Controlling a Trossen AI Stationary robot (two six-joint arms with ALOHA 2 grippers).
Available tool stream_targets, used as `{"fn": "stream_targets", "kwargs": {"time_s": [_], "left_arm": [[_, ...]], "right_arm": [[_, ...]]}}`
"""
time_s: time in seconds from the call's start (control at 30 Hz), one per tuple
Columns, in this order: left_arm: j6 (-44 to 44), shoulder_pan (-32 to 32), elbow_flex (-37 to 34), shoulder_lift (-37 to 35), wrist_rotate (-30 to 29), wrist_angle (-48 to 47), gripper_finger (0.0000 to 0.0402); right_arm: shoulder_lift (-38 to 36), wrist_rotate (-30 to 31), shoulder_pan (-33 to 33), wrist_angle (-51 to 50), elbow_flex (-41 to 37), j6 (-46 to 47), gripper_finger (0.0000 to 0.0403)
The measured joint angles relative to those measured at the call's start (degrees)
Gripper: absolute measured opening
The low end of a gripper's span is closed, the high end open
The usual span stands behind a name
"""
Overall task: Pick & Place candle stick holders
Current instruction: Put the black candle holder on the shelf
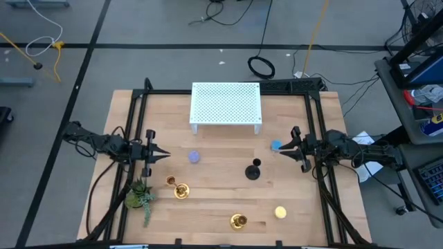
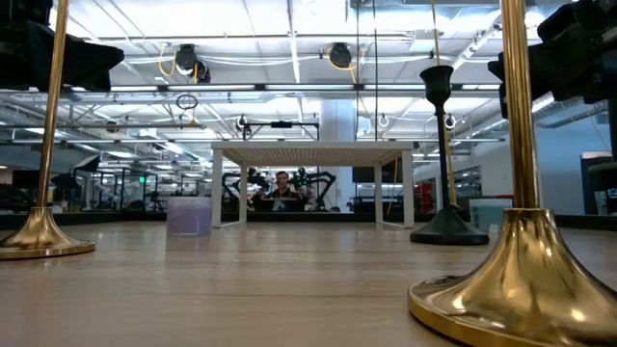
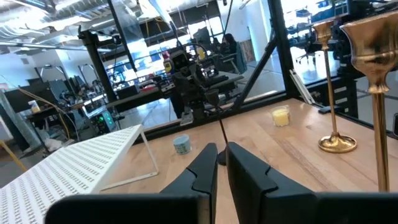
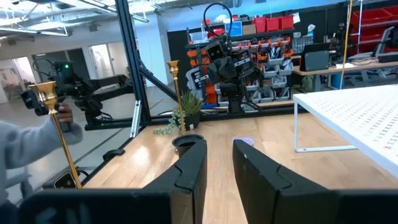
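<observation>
I see both arms at the table's sides: left gripper (image 1: 165,154) fingers nearly closed, empty; right gripper (image 1: 279,146) fingers slightly apart, empty. The slim black flared-base candle stick holder (image 1: 254,170) stands near the right one; I'd grip its stem low, keeping it upright.

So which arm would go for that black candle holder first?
Probably the right. In the high view its hand sits nearer the black candle holder, with bare table between, while the left hand waits farther off, beyond the purple piece.
</observation>
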Motion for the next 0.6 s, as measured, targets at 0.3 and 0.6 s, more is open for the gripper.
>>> {"fn": "stream_targets", "kwargs": {"time_s": [0.3, 0.6], "left_arm": [[-18.9, 0.0, 0.0, 0.0, 5.4, 0.8, 0.0042], [-14.2, 0.0, 0.0, 0.0, -1.2, 3.2, 0.0042]], "right_arm": [[0.0, 2.3, 0.0, 9.6, 0.0, -2.7, 0.0073], [2.8, 4.6, 0.6, 16.8, 0.0, -1.5, 0.0095]]}}
